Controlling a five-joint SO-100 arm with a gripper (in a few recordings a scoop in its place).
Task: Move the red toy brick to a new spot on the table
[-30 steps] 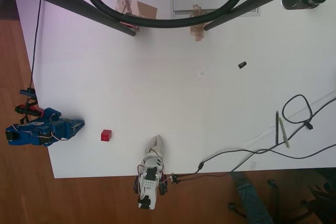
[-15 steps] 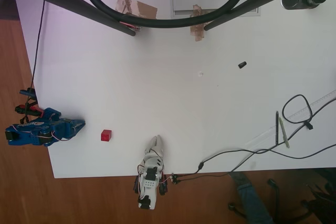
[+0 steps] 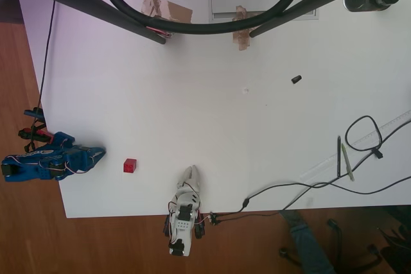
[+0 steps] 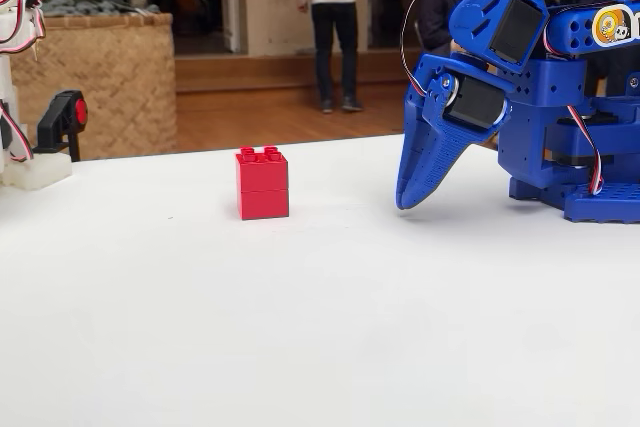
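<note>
1. Slightly shifted since a second ago: blue gripper (image 3: 96, 154), its arm drawn a little toward the left table edge in the overhead view.
2. Gripper (image 4: 412, 199): fingers together, tip at or just above the table (image 4: 320, 347), holding nothing.
3. Red toy brick (image 3: 130, 165) (image 4: 262, 183): unmoved, upright on the table, near the gripper, apart from it.
4. Small black cylinder (image 3: 296, 79): well apart.

Red toy brick (image 4: 262, 183): bright red; gripper (image 4: 425, 182): blue, with red, white and black wiring; table (image 3: 212, 133): plain white; floor (image 3: 26, 81): brown wood.
</note>
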